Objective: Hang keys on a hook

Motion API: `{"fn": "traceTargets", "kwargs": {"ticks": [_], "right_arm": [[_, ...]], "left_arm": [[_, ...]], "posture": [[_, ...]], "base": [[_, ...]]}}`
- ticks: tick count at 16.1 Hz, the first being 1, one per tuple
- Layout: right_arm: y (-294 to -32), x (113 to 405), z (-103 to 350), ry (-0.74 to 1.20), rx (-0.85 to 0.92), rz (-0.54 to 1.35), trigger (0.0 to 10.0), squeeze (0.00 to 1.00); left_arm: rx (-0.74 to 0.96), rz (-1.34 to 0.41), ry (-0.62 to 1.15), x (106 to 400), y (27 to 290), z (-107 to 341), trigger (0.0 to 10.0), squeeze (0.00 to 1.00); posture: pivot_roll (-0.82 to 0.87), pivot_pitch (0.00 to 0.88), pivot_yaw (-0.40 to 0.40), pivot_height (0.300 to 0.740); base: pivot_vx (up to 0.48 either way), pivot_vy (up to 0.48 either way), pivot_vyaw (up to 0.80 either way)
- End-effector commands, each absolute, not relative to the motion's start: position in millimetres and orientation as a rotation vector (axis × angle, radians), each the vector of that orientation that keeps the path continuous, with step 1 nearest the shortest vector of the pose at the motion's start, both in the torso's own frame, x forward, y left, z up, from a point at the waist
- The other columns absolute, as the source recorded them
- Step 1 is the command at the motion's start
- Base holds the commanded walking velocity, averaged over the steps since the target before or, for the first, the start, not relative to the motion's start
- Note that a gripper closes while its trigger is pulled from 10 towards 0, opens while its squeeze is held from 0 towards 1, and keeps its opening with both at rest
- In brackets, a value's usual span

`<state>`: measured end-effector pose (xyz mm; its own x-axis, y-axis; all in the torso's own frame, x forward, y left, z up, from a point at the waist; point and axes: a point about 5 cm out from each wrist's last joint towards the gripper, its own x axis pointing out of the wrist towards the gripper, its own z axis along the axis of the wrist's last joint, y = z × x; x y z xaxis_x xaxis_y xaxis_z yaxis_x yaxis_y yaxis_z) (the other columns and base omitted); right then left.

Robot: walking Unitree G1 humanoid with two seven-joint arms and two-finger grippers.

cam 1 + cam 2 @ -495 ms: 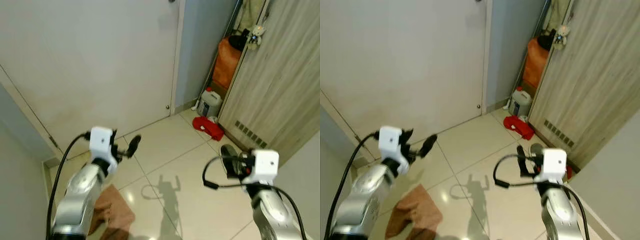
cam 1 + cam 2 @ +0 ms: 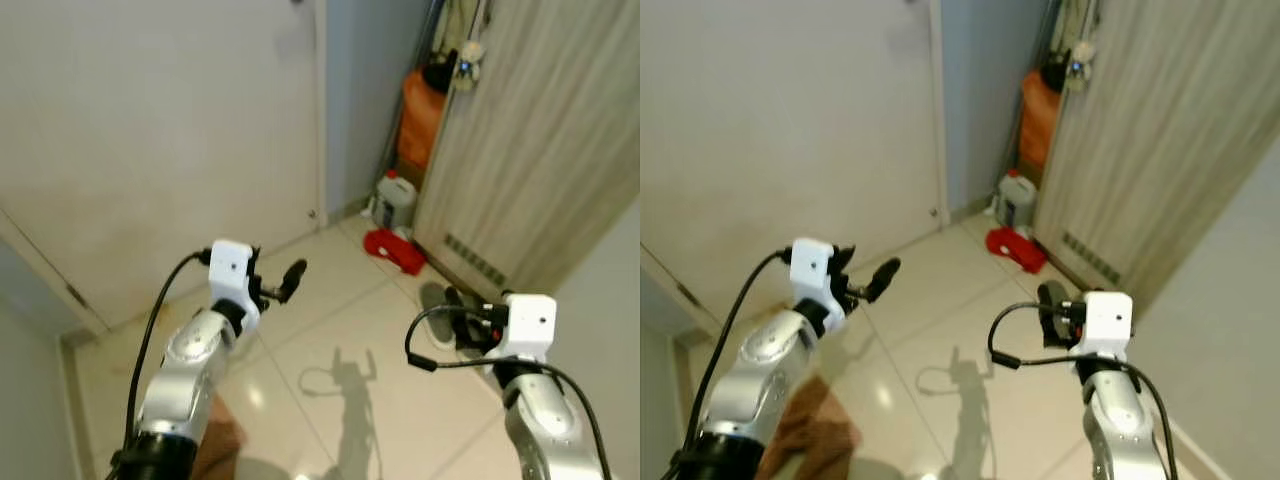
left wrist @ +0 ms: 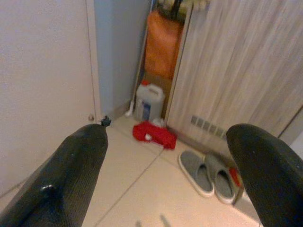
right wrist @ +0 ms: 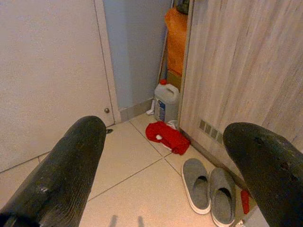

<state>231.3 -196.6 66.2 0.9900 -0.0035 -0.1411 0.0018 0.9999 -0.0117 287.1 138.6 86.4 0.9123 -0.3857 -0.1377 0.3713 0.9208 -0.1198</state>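
Note:
I cannot make out any keys. A small pale trinket (image 2: 466, 58) hangs high on the edge of the wood-grain panel (image 2: 540, 150); a hook is too small to tell. My left gripper (image 2: 288, 277) is raised in front of the white door (image 2: 150, 130), open, with nothing between its fingers (image 3: 71, 175). My right gripper (image 2: 468, 322) is held well above the floor tiles, also open and empty, with its fingers (image 4: 66, 165) wide apart.
In the corner between the door and the panel stand an orange bag (image 2: 420, 110) and a white jug (image 2: 394, 197). A red cloth (image 2: 393, 250) and grey slippers (image 4: 208, 189) lie on the floor by the panel. A brown cloth (image 2: 810, 430) lies under my left arm.
The whole picture has shifted left, so the camera has turned. My left arm reaches further forward. Both grippers stay open.

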Motion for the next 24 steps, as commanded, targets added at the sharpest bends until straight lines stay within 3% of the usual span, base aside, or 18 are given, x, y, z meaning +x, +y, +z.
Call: {"fn": "traceTargets", "kwargs": {"ticks": [1, 3, 14, 17, 19, 24], "right_arm": [[-193.9, 230.9, 70.4, 0.119, -0.012, 0.012, 10.0, 0.0], [-188.4, 227.7, 68.5, 0.14, 0.026, 0.035, 10.0, 0.0], [-190.6, 228.5, 61.8, 0.179, 0.018, 0.04, 10.0, 0.0], [-193.0, 228.5, 67.2, 0.151, -0.004, 0.035, 10.0, 0.0], [-190.4, 213.7, 67.3, 0.173, -0.026, 0.074, 10.0, 0.0], [-192.1, 216.5, 64.8, 0.164, -0.02, 0.058, 10.0, 0.0]], "left_arm": [[-0.089, -0.385, 0.165, 286.0, 139.0, 84.1, 10.0, 0.0], [-0.134, -0.365, 0.173, 284.2, 140.5, 80.8, 10.0, 0.0], [-0.101, -0.287, 0.187, 286.8, 154.0, 73.0, 10.0, 0.0], [-0.093, -0.309, 0.191, 275.6, 155.5, 69.7, 10.0, 0.0], [-0.063, -0.366, 0.249, 250.4, 165.2, 61.7, 10.0, 0.0], [-0.07, -0.338, 0.221, 267.1, 164.5, 64.1, 10.0, 0.0]], "posture": [[-0.14, 0.0, 0.076, 0.74], [-0.14, 0.0, 0.071, 0.74], [-0.1, 0.0, 0.02, 0.74], [-0.11, 0.0, 0.027, 0.74], [-0.1, 0.0, 0.033, 0.74], [-0.11, 0.0, 0.043, 0.74]], "base": [[0.0, -0.45, 0.0], [0.0, -0.444, -0.37], [-0.029, 0.0, -0.66], [0.0, 0.0, -0.65], [0.0, 0.0, -0.66], [0.0, 0.0, -0.65]]}}
